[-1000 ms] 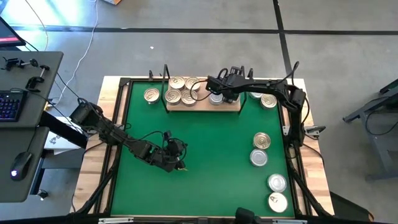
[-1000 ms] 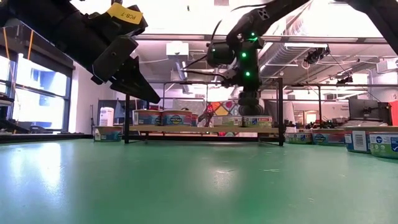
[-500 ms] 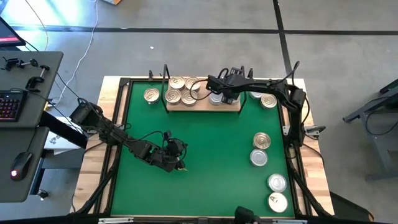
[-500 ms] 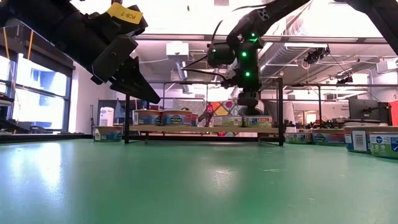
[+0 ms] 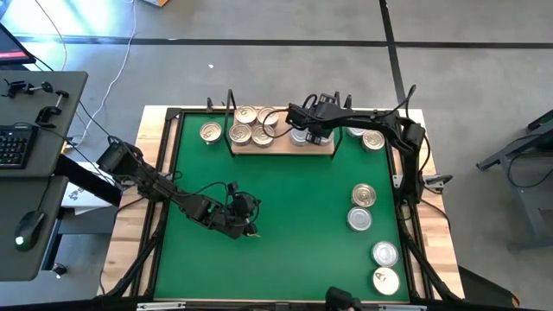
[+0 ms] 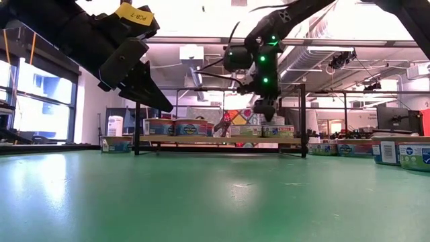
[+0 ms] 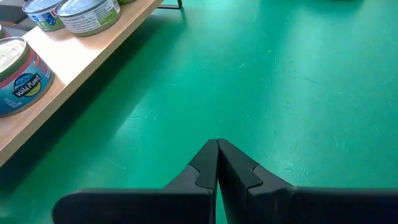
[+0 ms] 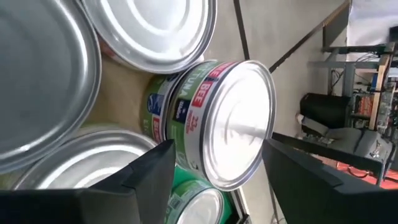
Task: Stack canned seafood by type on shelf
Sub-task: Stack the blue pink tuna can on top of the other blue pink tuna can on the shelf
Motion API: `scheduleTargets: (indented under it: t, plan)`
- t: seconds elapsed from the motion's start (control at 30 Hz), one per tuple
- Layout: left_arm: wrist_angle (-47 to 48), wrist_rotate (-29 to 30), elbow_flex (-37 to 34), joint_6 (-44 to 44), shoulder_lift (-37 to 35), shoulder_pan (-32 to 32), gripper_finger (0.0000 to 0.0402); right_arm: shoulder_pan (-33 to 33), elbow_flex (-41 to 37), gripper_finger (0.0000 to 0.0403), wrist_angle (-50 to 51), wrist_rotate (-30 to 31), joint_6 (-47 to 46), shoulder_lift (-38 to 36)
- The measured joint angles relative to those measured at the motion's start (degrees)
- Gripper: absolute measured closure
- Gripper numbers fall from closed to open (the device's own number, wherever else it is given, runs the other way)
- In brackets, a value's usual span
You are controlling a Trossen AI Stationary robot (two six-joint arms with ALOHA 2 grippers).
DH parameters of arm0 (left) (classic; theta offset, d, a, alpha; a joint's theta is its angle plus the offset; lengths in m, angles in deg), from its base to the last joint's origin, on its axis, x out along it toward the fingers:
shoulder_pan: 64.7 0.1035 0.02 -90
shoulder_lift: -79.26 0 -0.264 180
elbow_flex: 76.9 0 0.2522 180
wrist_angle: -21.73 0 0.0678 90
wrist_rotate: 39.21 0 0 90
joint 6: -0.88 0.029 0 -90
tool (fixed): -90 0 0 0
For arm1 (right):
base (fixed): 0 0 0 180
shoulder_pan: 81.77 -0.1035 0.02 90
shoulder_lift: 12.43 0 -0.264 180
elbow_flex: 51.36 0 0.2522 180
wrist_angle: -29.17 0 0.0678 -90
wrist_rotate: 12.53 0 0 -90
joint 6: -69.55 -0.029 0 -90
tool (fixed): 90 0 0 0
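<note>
Since a second ago the right gripper (image 5: 304,135) has sunk a little towards the tins on the shelf (image 5: 281,147), and its fingers have drawn apart; the left arm has not shifted. The green mat (image 5: 285,216) covers the table inside a wooden rim. The shelf lies across the mat's far edge, directly under the right gripper, its black wire uprights at both ends. The right gripper hovers over the shelf's right half with its fingers spread, holding nothing; in its wrist view a green-labelled tuna tin (image 8: 217,124) sits between the two fingers, clear of both, with other silver-lidded tins packed close around it. A cluster of tins (image 5: 252,125) stands on the shelf to that gripper's left. More tins (image 5: 363,207) lie on the mat nearer the right arm's base. The left gripper (image 5: 250,226) hangs above bare mat, well apart from the shelf, its fingers pressed together and empty.
</note>
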Motion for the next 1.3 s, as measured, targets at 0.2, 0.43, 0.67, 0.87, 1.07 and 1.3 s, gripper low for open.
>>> scheduleTargets:
  t: [0.2,0.43,0.67,0.87,1.07,1.3]
  plan:
    - [0.00,0.00,0.00,0.00,0.00,0.00,0.0401,-2.08,-0.02,0.0167,-1.25,0.07,0.46,-1.44]
    - [-0.85,0.00,-0.02,0.09,0.00,-0.13,0.0402,-13.14,0.00,0.0167,-3.85,-4.51,-6.03,-7.59]
    - [-1.31,0.31,-0.02,-0.24,0.02,-1.35,0.0402,-32.51,-1.27,0.0167,-3.68,-6.83,-14.30,-8.72]
    - [-1.40,0.72,-0.02,-1.36,0.02,-2.95,0.0402,-50.54,-8.43,0.0167,0.16,-15.79,-25.80,-8.69]
    - [-3.79,1.32,-0.02,-0.26,0.03,-3.67,0.0402,-62.62,-12.30,0.0167,6.21,-31.60,-52.35,-8.63]
    - [-10.27,1.32,-0.02,5.98,0.04,-3.04,0.0402,-71.40,-15.49,0.0168,19.41,-31.77,-75.18,-9.67]
